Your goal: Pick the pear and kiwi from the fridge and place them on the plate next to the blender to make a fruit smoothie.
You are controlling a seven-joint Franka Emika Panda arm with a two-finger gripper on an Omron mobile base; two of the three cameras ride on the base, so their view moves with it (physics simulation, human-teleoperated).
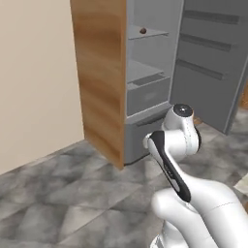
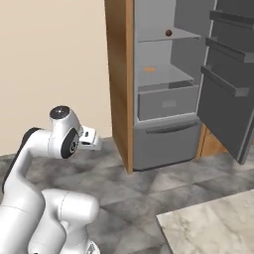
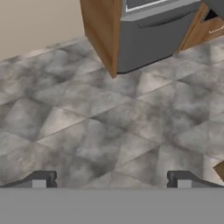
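End effector (image 3: 111, 179) spread wide, empty, above the floor; upright fridge (image 2: 163, 99) stands open, kiwi (image 2: 168, 33) on its upper shelf.

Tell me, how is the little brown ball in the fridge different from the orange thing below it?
The kiwi is round, dull brown and sits on the upper shelf; the orange item looks flat, brighter, and lies one shelf lower, further left. Both are small and rest inside the open fridge.

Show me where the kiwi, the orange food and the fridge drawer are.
kiwi (image 1: 143, 30), left base view, its round middle.
orange food (image 2: 150, 70), right base view, its flat top.
fridge drawer (image 2: 168, 105), right base view, front panel.
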